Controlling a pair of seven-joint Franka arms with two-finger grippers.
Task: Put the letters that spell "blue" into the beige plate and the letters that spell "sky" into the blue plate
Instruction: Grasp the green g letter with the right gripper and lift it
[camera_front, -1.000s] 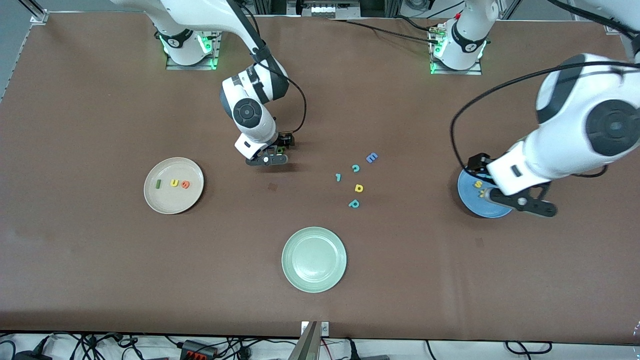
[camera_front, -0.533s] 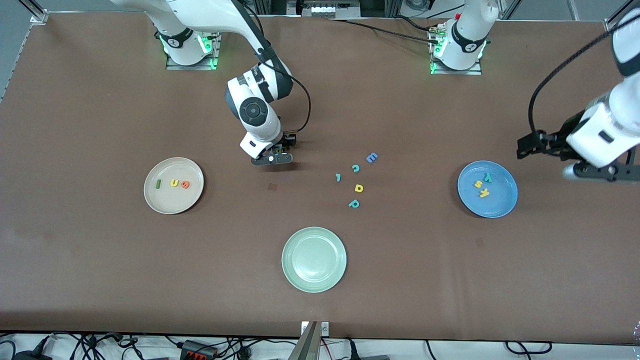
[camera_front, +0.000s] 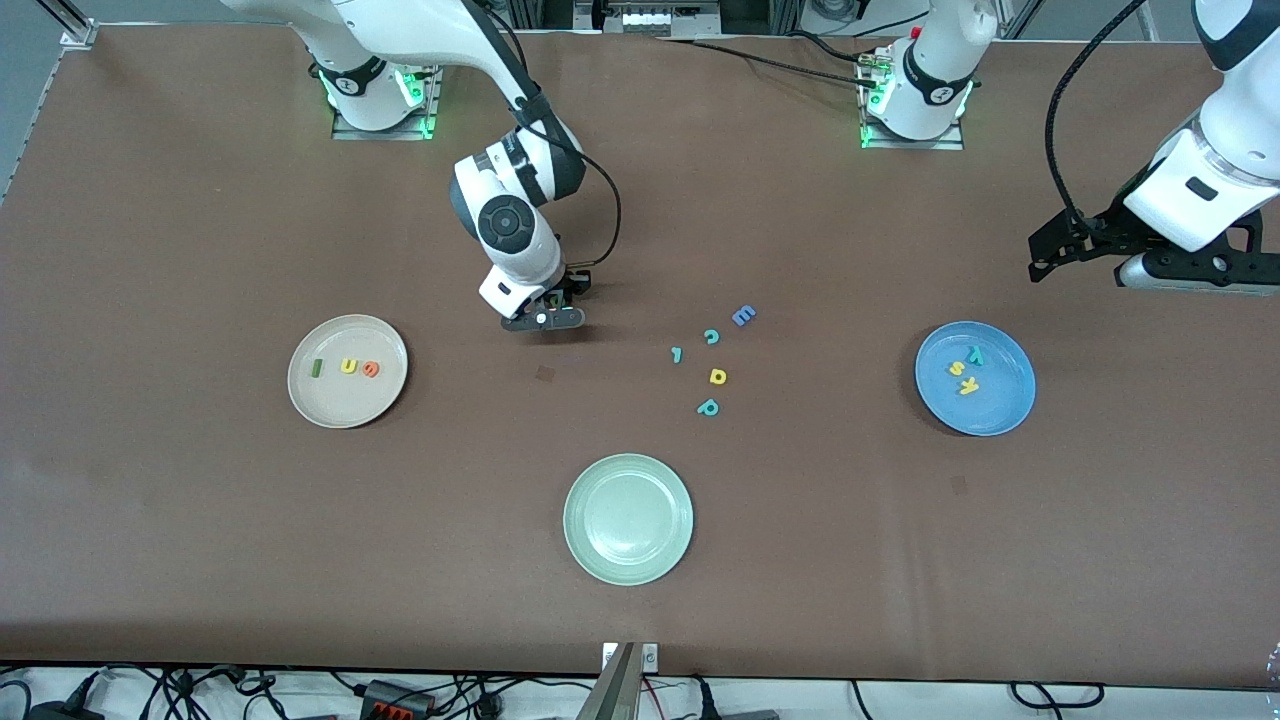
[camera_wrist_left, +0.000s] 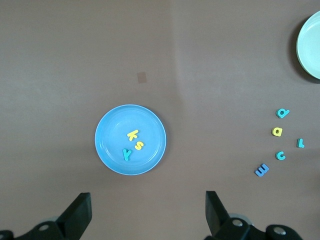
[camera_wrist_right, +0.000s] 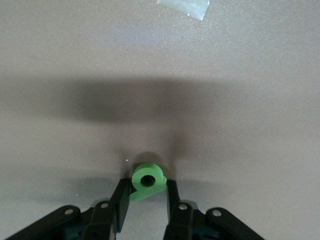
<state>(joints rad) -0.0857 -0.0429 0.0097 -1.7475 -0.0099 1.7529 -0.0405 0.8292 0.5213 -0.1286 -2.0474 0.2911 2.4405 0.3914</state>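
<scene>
My right gripper (camera_wrist_right: 147, 192) is down at the table, its fingers (camera_wrist_right: 120, 202) pressed against both sides of the green "b" (camera_wrist_right: 147, 181). In the front view that right gripper (camera_front: 545, 312) is between the beige plate (camera_front: 340, 402) and the loose letters. The beige plate holds the dark green "l" (camera_front: 316, 368), yellow "u" (camera_front: 348, 366) and orange "e" (camera_front: 371, 369). The blue plate (camera_front: 1000, 402) holds the yellow "s" (camera_front: 957, 368), yellow "k" (camera_front: 968, 387) and teal "y" (camera_front: 976, 354). My left gripper (camera_wrist_left: 147, 212) hangs open and empty, high over the table beside the blue plate (camera_wrist_left: 112, 132).
A pale green plate (camera_front: 628, 570) lies nearest the front camera. Between the two task plates lie a blue "E" (camera_front: 743, 315), teal "c" (camera_front: 711, 336), a teal hook-shaped letter (camera_front: 677, 354), a yellow letter (camera_front: 717, 376) and teal "p" (camera_front: 708, 407).
My left arm rose off the blue plate and swung toward its own end of the table, uncovering the three letters. My right gripper's fingers closed in on the green "b".
</scene>
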